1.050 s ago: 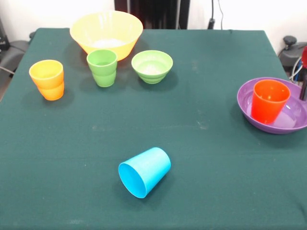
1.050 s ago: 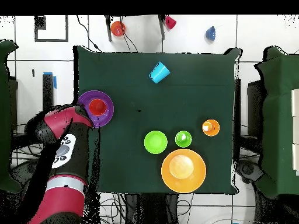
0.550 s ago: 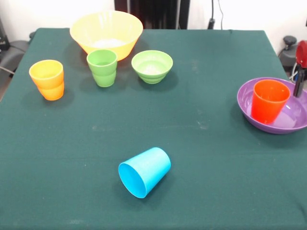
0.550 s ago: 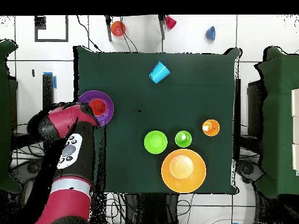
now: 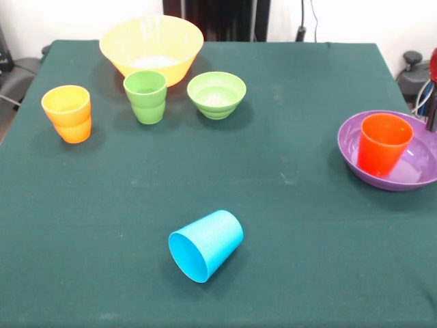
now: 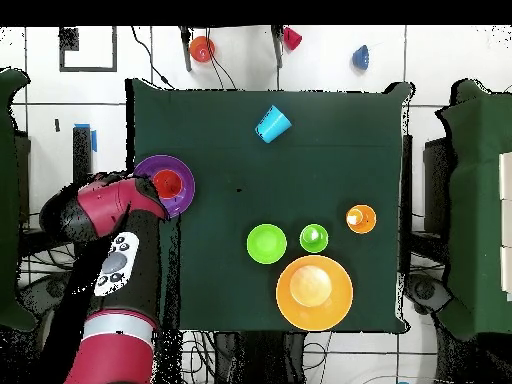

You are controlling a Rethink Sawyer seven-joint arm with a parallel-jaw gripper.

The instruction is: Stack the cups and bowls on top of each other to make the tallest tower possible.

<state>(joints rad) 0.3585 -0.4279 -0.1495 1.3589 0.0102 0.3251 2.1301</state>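
Only one stack exists: the orange cup (image 5: 384,142) stands upright inside the purple bowl (image 5: 355,156). The blue cup (image 5: 207,244), green cup (image 5: 146,96), yellow-orange cup (image 5: 67,113), green bowl (image 5: 216,94) and yellow bowl (image 5: 151,48) lie well apart from that bowl, unstacked. The arm (image 6: 118,260) reaches beside the purple bowl; its pincer state cannot be determined.

the wide shallow purple plastic bowl (image 5: 392,167) runs off the front view's right edge, its far rim lost. beside it only a red and dark sliver of the robot's arm (image 5: 432,96) shows there. from overhead the red arm (image 6: 115,260) covers that bowl's edge, and the gripper cannot be made out.
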